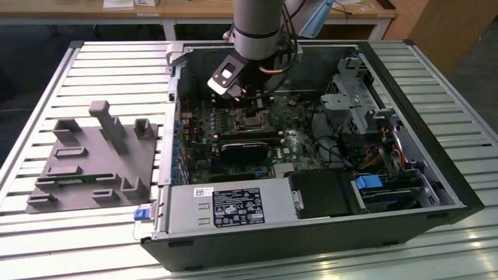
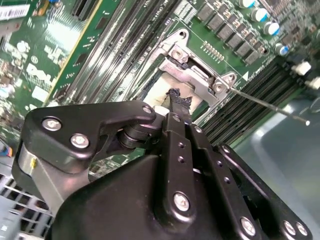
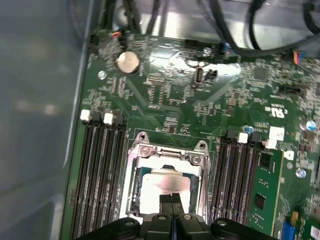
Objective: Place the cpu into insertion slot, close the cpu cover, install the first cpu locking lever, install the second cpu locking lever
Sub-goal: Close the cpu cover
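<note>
In the first wrist view the cpu (image 3: 162,181) shows as a dull silver square lying in the insertion slot (image 3: 134,202). The cpu cover (image 3: 167,151) frames it with its window and looks lowered over it. My gripper (image 3: 172,200) is right above the chip with its black fingers pressed together and nothing between them. In the second wrist view the gripper (image 2: 180,100) points down at the socket beside the cover's silver hinge end (image 2: 192,72). A thin metal locking lever (image 2: 270,106) sticks out free over the memory slots. In the exterior view the gripper (image 1: 249,104) hangs over the slot (image 1: 251,119).
The open computer case (image 1: 420,192) surrounds the green motherboard (image 3: 170,95). Long black memory slots (image 3: 100,170) flank the socket on both sides. Loose cables (image 1: 342,154) and a drive cage (image 1: 350,99) stand on the exterior view's right. A grey fixture (image 1: 97,157) lies outside the case.
</note>
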### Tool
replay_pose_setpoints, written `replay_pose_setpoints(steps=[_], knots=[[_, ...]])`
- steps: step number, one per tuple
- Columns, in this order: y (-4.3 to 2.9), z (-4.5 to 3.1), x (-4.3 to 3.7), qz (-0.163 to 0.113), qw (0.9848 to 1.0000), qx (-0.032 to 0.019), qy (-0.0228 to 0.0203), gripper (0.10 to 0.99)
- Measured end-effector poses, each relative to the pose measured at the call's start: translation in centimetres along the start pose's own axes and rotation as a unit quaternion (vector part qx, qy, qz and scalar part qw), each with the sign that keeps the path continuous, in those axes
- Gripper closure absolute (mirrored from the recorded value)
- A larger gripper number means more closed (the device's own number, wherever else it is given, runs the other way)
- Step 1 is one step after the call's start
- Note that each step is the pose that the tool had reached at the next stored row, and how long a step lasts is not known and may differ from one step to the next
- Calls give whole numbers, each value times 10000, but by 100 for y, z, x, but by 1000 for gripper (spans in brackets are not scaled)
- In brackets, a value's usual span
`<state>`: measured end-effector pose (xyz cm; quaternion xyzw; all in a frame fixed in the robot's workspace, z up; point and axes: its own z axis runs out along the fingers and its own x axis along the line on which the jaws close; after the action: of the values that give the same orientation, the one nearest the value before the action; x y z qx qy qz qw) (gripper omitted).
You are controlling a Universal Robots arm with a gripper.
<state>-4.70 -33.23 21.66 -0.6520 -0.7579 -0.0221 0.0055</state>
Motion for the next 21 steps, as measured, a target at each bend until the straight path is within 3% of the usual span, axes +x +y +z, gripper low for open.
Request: replay_pose_setpoints(steps=[6,11,16,21], knots=[[0,3,0,-539,9985,20,14,980],[0,5,0,-992,9951,37,26,980],[0,7,0,-1446,9895,54,38,980],[0,10,0,-1891,9819,70,50,980]])
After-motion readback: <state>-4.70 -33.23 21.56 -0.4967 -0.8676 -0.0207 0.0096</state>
